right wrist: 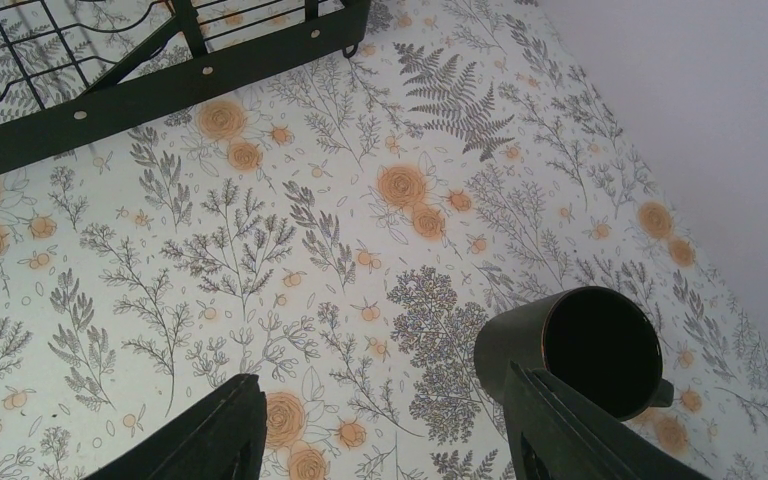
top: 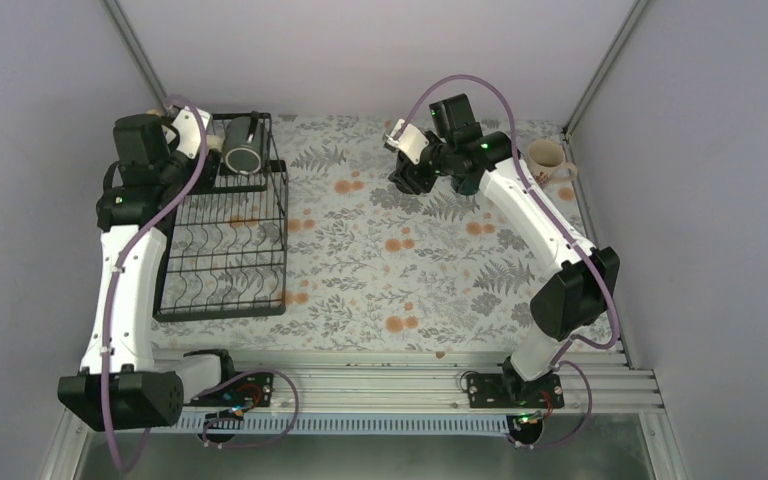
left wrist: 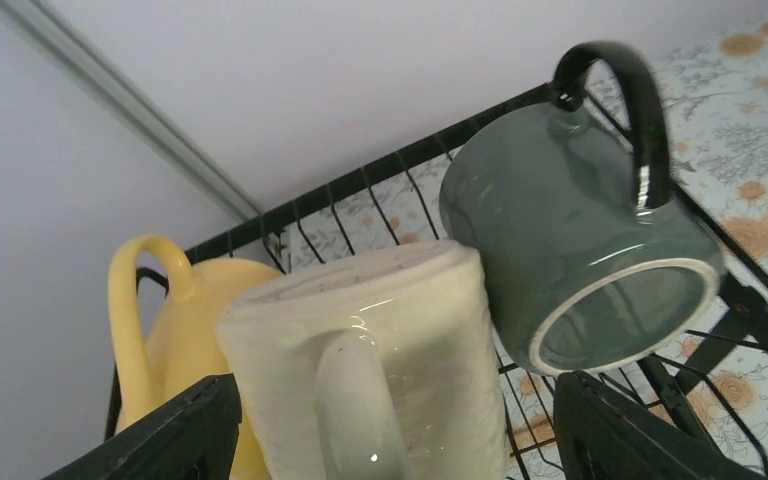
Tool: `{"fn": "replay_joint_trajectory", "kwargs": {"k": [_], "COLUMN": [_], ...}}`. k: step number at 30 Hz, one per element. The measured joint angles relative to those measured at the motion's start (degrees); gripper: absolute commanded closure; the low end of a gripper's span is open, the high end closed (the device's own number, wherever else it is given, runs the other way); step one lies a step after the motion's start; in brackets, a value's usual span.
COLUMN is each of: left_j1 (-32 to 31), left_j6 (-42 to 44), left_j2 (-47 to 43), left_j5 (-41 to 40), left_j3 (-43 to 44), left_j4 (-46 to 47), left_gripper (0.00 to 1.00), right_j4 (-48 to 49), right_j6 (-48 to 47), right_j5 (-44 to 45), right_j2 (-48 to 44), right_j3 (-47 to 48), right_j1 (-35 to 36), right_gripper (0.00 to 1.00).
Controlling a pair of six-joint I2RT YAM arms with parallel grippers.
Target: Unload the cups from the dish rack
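The black wire dish rack (top: 225,250) stands at the left of the table. On its raised upper shelf, the left wrist view shows a cream mug (left wrist: 360,350), a yellow mug (left wrist: 175,330) behind it on the left, and a dark green mug (left wrist: 570,230) on its side to the right. The green mug also shows in the top view (top: 245,152). My left gripper (left wrist: 400,440) is open, one finger on each side of the cream mug. My right gripper (right wrist: 390,440) is open and empty above the table. A black mug (right wrist: 585,345) stands upright just behind its right finger (right wrist: 580,430).
A light-coloured mug (top: 548,157) stands on the table at the far right, near the wall. The rack's lower plate tray holds no mugs that I can see. A corner of the rack (right wrist: 160,90) shows at the top left of the right wrist view. Walls close in on three sides.
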Motion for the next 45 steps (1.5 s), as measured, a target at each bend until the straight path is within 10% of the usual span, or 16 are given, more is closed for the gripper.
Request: {"fn": "replay_joint_trajectory", "kwargs": {"k": [7,27,45], "left_j1": [0.0,0.2,0.3], "left_j6": [-4.5,-8.1,-7.1], "left_j2": [2.9,4.7,6.0], "left_j5": [-2.8,-4.1,-1.2], "left_j3": [1.0,3.0,11.2], "left_j4": [-0.8,-3.0,-9.8], "left_gripper": [0.24,0.96,0.98], "right_j4": [0.0,0.4,0.5], "right_j6": [0.1,0.3,0.3], "right_j5": [0.0,-0.2,-0.2], "right_j2": [0.0,0.0,0.0], "right_j3": [0.0,0.0,0.0], "right_j1": [0.0,0.0,0.0], "right_gripper": [0.38,0.38,0.37]}}
